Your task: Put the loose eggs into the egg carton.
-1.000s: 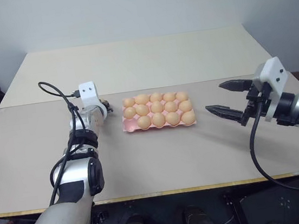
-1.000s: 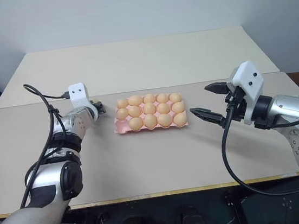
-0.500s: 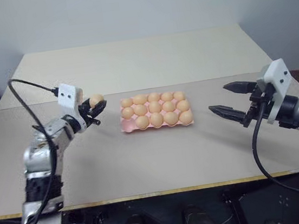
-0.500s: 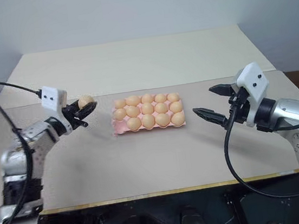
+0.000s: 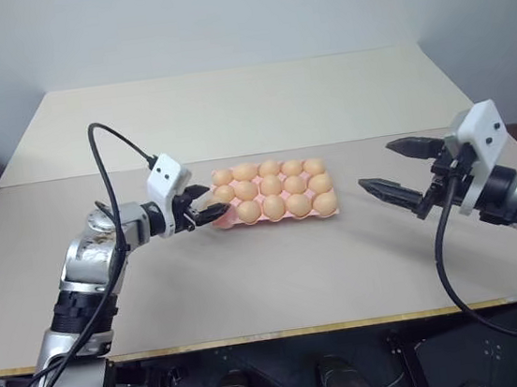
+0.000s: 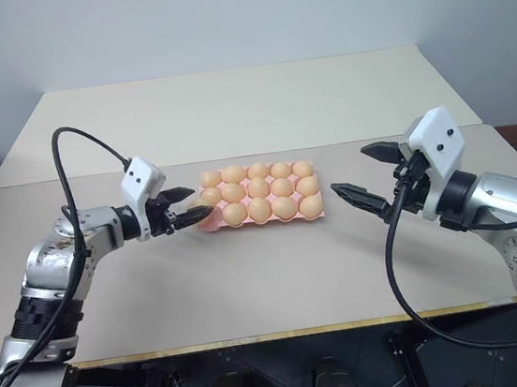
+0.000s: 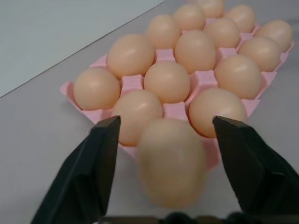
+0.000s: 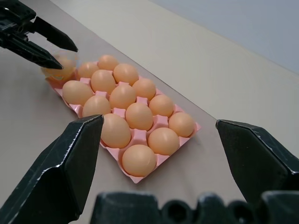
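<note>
The pink egg carton [image 7: 132, 83] lies mid-table with several tan eggs [image 5: 271, 186] seated in its cups. My left gripper [image 5: 212, 203] hangs over the carton's near-left corner, open. One loose egg [image 7: 170, 161] sits blurred between its fingers, with a gap on each side, and it also shows by those fingers as the same egg [image 8: 58, 70]. My right gripper [image 5: 375, 165] hovers to the right of the carton, open and holding nothing, pointing toward it.
The beige table [image 5: 270, 286] has a seam [image 5: 68, 177] running across it behind the carton. Its front edge [image 5: 276, 333] is near me. A black cable [image 5: 112, 155] loops above my left arm.
My left gripper swung right from beside the carton to its near-left corner, carrying an egg, then opened and let go of it. The right gripper stayed put.
</note>
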`<action>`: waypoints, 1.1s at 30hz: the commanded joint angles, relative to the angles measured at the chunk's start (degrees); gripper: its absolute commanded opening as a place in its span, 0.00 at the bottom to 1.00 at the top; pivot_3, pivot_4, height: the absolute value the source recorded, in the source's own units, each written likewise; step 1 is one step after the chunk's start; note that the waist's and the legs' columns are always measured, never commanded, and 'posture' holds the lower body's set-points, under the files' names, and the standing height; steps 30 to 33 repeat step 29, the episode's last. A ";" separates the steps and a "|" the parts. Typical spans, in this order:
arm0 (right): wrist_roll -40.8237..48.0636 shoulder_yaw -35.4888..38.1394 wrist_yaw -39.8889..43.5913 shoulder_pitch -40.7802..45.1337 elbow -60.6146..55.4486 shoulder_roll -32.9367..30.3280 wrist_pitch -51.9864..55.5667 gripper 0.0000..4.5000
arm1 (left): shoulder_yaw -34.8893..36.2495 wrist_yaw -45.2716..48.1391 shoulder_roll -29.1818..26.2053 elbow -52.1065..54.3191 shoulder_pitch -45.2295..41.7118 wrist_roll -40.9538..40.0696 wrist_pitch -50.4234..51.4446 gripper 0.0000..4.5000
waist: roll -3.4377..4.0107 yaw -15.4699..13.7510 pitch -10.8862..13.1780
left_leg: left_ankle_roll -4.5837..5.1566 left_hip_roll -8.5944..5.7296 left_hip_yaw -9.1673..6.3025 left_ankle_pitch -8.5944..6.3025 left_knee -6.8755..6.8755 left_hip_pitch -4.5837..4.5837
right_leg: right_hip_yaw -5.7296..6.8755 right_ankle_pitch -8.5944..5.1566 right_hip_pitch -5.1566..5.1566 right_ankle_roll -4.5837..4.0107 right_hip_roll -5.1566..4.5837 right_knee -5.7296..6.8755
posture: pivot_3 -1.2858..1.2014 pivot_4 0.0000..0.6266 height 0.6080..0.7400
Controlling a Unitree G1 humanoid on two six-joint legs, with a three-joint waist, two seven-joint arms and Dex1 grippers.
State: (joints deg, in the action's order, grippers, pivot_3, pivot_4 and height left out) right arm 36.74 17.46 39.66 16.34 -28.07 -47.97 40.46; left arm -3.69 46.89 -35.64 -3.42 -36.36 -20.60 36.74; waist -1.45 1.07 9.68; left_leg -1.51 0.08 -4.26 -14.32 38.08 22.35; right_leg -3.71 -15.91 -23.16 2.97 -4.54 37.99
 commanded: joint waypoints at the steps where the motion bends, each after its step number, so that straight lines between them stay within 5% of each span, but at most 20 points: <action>1: 1.25 3.13 -1.16 -0.36 -1.81 -0.06 0.29 1.00 | 6.47 0.92 -1.94 2.88 -0.24 -3.14 -0.26 0.99 | 0.00 0.05 0.00 | 0.00 0.02 0.00 0.00 0.00 -0.01 | 0.00 0.00 0.00 0.00 0.02 0.00 | 0.52 0.24 1.00; 16: 0.66 1.27 6.33 -0.31 3.30 -2.14 -2.87 1.00 | 35.90 18.16 -23.00 13.86 25.36 -17.18 4.56 0.99 | 0.01 1.45 0.01 | 0.01 0.15 0.02 -0.01 -0.06 -0.08 | -0.01 -0.01 -0.01 -0.01 0.07 0.00 | 0.52 0.24 1.00; 22: -1.07 -0.40 10.11 -0.51 6.51 -2.66 -5.27 1.00 | 42.87 16.03 -19.74 21.05 37.45 -19.63 6.09 0.99 | 0.02 1.08 0.01 | 0.02 0.16 0.07 -0.01 -0.11 -0.15 | -0.02 -0.01 0.06 -0.01 0.04 -0.03 | 0.52 0.24 1.00; 33: -1.60 -0.51 11.20 1.14 7.70 -3.22 -4.98 1.00 | 42.83 12.21 -18.19 23.52 39.10 -21.81 7.32 0.99 | 0.01 1.09 0.01 | 0.01 0.16 0.07 -0.02 -0.11 -0.15 | -0.03 -0.01 0.04 -0.01 0.03 -0.02 | 0.52 0.24 1.00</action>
